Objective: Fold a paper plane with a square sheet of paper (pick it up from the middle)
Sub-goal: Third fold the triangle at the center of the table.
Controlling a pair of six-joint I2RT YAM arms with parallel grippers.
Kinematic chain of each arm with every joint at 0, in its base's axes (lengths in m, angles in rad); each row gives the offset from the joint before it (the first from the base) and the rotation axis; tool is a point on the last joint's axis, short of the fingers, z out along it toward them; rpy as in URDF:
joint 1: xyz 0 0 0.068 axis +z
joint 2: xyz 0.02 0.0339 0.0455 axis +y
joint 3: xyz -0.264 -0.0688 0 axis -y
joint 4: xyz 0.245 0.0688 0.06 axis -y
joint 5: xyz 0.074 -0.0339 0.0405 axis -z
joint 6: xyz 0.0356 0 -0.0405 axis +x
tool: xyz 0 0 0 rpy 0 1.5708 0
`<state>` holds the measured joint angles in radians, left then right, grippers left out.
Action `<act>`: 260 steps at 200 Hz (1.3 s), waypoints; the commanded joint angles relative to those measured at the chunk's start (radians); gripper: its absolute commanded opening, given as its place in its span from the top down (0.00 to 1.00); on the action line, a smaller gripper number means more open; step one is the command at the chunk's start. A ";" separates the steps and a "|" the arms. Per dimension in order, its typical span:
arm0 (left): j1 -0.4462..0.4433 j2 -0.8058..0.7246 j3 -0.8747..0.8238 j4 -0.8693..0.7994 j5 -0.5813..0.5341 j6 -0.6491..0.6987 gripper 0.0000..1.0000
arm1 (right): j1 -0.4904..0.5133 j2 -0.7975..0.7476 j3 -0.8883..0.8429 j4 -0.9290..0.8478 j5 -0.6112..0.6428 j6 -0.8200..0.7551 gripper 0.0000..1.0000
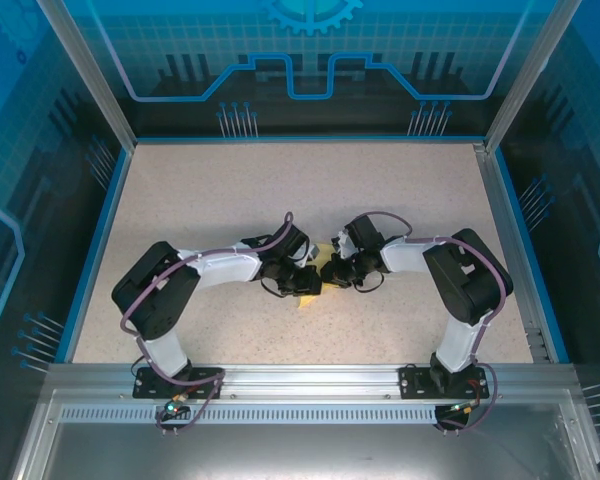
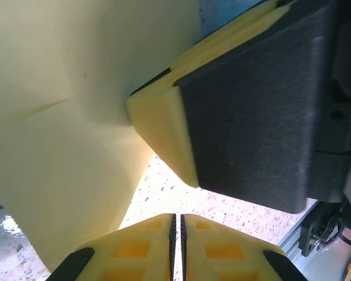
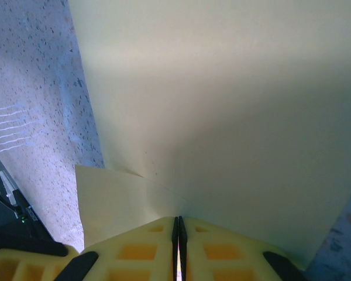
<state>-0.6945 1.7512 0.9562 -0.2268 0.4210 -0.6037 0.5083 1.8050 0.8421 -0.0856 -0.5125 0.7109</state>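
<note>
Mid-fold step: right pincer (image 3: 178,237) pinches the square sheet of paper (image 3: 222,105) above the table (image 1: 230,190). Left pincer (image 2: 176,246), at its 9 o'clock, is pressed together; grip uncertain. The next move probably calls for an aligned crease.

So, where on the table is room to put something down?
Free: the table from the back wall to the arms; the near strip between the arm bases. Crowded: the middle, where the left gripper and right gripper meet at the sheet of paper.
</note>
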 commanded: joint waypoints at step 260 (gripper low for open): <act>0.002 -0.024 -0.125 -0.164 -0.125 0.097 0.88 | 0.004 0.062 0.013 -0.178 0.134 -0.034 0.87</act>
<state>-0.6964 1.7439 0.8810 -0.2562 0.3534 -0.5388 0.5110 1.8160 0.8745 -0.1413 -0.5022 0.6994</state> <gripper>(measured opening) 0.123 0.133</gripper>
